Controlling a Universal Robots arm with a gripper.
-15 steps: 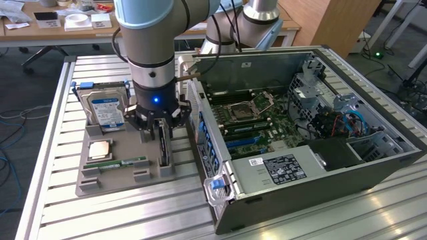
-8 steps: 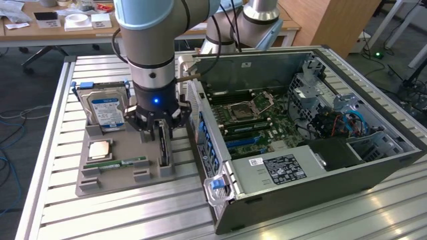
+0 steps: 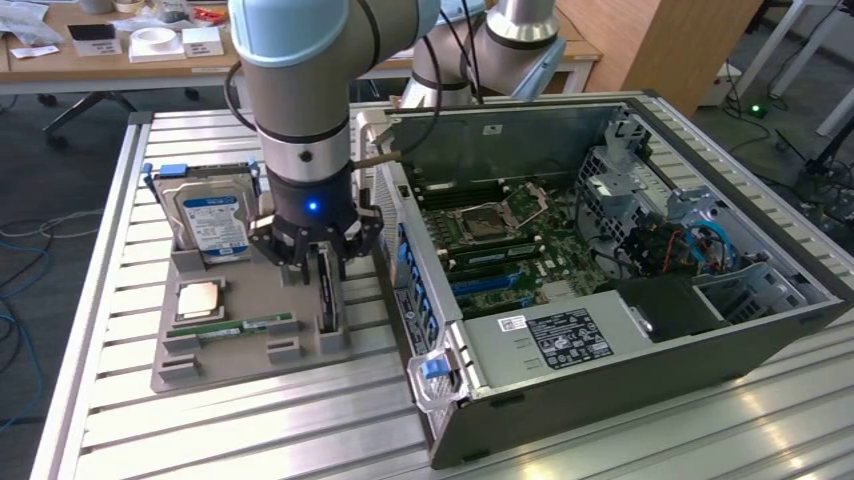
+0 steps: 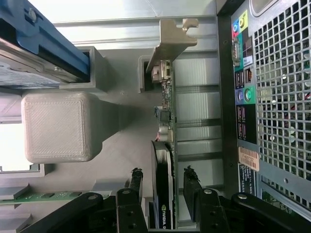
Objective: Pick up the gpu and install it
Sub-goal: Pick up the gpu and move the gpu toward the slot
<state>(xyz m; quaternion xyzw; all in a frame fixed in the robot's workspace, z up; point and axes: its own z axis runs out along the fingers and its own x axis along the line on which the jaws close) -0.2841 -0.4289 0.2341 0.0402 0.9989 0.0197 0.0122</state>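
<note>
Two fingers [image 4: 192, 189] astride the gpu [image 4: 164, 160]

A robotics lab is shown. A robot arm [image 3: 300, 90] is seen above a ribbed aluminium surface [image 3: 267, 430], on which an opened desktop computer case [image 3: 627, 380] and a grey tray [image 3: 200, 365] of computer parts are set. Behind, a cluttered wooden desk [image 3: 80, 65] and loose floor cables [image 3: 20, 235] are visible.

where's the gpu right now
The gpu stands on edge in the grey tray, just to the exterior view's left of the open case, between the fingers of the open gripper.
</note>
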